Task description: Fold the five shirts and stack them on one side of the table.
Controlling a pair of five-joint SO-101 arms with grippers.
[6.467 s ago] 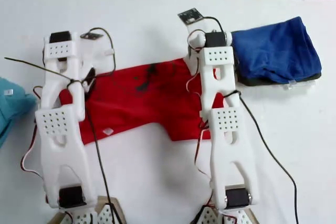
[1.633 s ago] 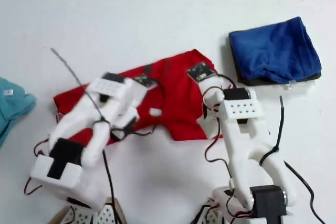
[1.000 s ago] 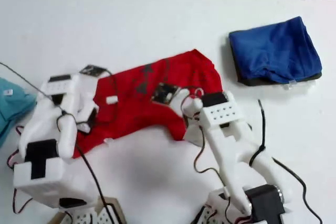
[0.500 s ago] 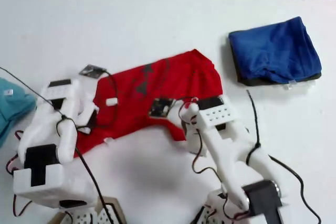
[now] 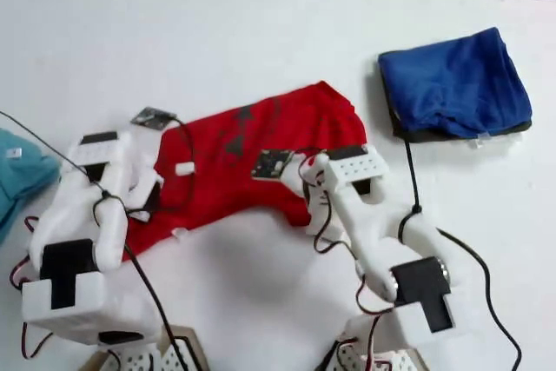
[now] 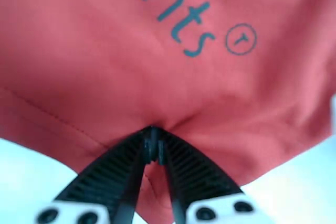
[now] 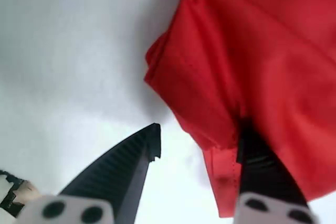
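Red shirt [image 5: 252, 149] lies flat on the white table [image 5: 217, 32], beside the folded blue shirt [image 5: 456, 80] and apart from it, bare table between.

Left gripper [image 6: 152, 148]: fingers together, pinching a small ridge of red cloth just inside the hem. This grip sits at the red shirt's end farthest from the blue shirt.

Right gripper [image 7: 199, 148]: fingers apart. One finger [image 7: 131, 166] is over bare table. The other [image 7: 262, 166] is against the red cloth, and a folded corner of the hem lies between them. This is at the end nearer the blue shirt.

The long axis runs aslant, and the end nearest the blue shirt points towards it. The printed side faces up.

A teal shirt [image 5: 17, 171] lies well beyond the red shirt's far end from the blue shirt.
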